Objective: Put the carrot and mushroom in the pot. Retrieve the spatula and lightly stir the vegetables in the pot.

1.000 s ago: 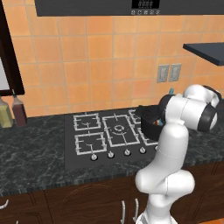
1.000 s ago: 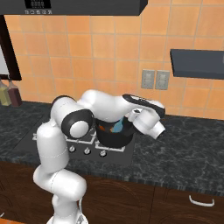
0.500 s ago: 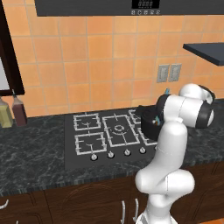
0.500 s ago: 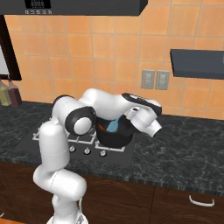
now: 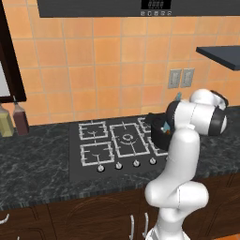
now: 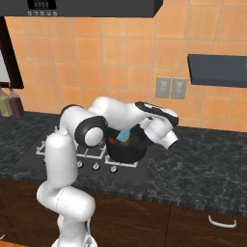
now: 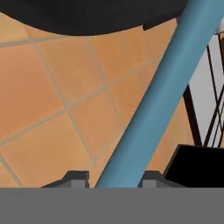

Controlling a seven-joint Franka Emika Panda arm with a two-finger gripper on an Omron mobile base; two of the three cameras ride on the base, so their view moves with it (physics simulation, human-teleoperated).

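Between fingers, spatula handle.

Orange tiled wall runs behind a dark speckled stone counter with a black cooktop set into it. Dark wood cabinets with pale handles sit below. Two grey outlets are on the wall beside a dark shelf. Two bottles stand at the counter's far end. Behind the fingers, the hand view shows orange tiles.
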